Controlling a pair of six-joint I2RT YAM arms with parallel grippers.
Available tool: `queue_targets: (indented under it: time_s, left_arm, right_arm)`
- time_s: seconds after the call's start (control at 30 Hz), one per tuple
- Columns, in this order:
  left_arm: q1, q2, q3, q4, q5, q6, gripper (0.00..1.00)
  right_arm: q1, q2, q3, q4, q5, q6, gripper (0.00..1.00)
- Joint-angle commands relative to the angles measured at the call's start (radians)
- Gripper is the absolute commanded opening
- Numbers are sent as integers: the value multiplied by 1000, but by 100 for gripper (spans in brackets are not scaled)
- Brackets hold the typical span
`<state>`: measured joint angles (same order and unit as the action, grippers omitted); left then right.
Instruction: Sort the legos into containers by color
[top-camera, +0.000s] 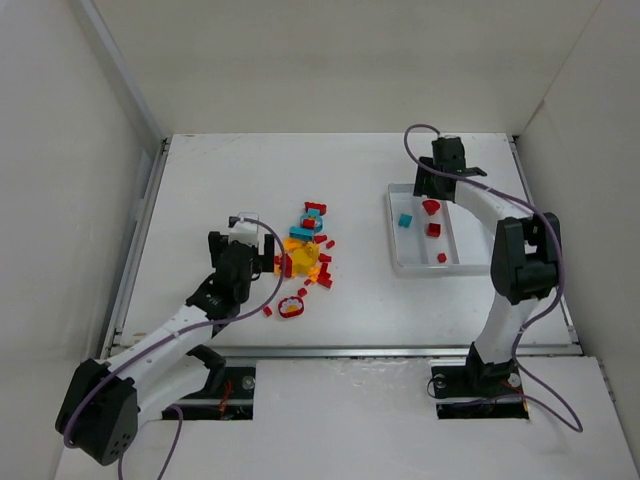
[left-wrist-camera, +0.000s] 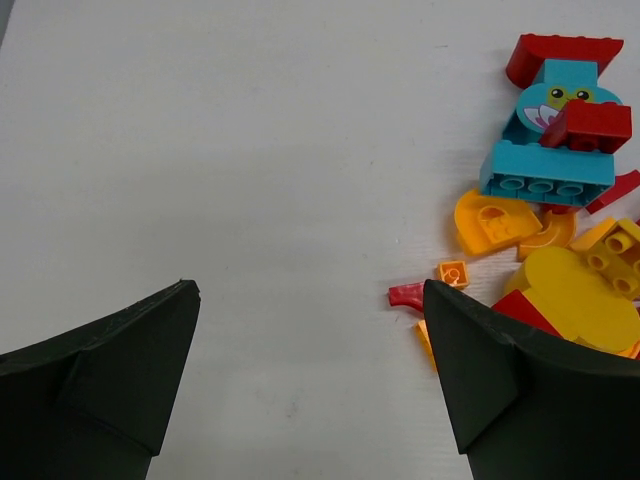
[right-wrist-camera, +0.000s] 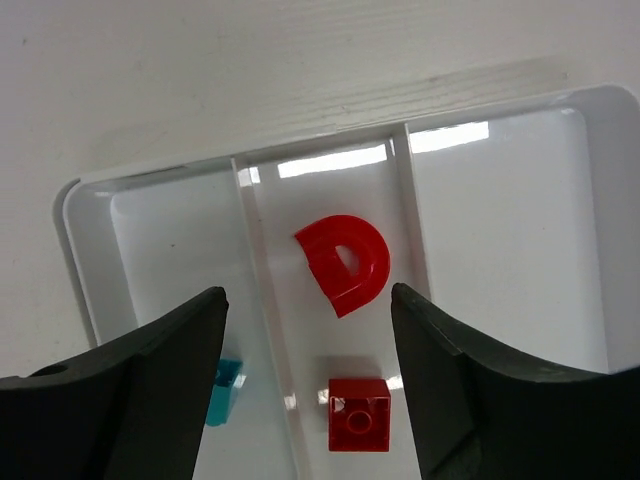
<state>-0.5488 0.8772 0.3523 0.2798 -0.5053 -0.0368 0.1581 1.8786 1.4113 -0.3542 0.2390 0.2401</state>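
Note:
A heap of red, orange, yellow and teal legos (top-camera: 306, 255) lies mid-table; in the left wrist view the heap (left-wrist-camera: 560, 190) is at the right. My left gripper (top-camera: 248, 228) is open and empty just left of the heap, its right finger (left-wrist-camera: 490, 380) beside a small red piece (left-wrist-camera: 406, 294). The white tray (top-camera: 395, 262) stands at the right. My right gripper (top-camera: 440, 180) is open and empty above its far end. The middle compartment holds a red half-round piece (right-wrist-camera: 345, 262) and a red cube (right-wrist-camera: 359, 414); the left one holds a teal brick (right-wrist-camera: 226, 388).
White walls close in the table on the left, back and right. A red-and-yellow ring piece (top-camera: 291, 307) and a small red piece (top-camera: 267, 311) lie apart, nearer the front edge. Another small red piece (top-camera: 441, 258) sits at the tray's near end.

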Motion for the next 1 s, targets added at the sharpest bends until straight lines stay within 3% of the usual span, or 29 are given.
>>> queue_targets:
  time_s: [0.0,0.13,0.17,0.2,0.4,0.6,0.97]
  left_arm:
    - [47,46,88,-14,126,18,92]
    - [72,100,138,-5,206,81,92]
    - [72,111,139,-5,223,104,92]
    - [72,111,152,-5,237,142,92]
    - [72,66,76,93,280,202,94]
    - [72,-44,-8,52,280,173,95]
    - [72,-139,-79,191,294,189,95]
  right_arm:
    - [-2,-93,28,30,-71,-79,72]
    - [58,-144,-26,107,-283,-157,85]
    - [119,-144,-40,107,-293,-177,94]
    - [157,-144,-49,87,-293,-192,94]
    - [438,-122,-113,75,-282,-162,92]
    - [518,-73,-152,107,-296,-51,87]
    - [555,105,-34,89,-185,-4,75]
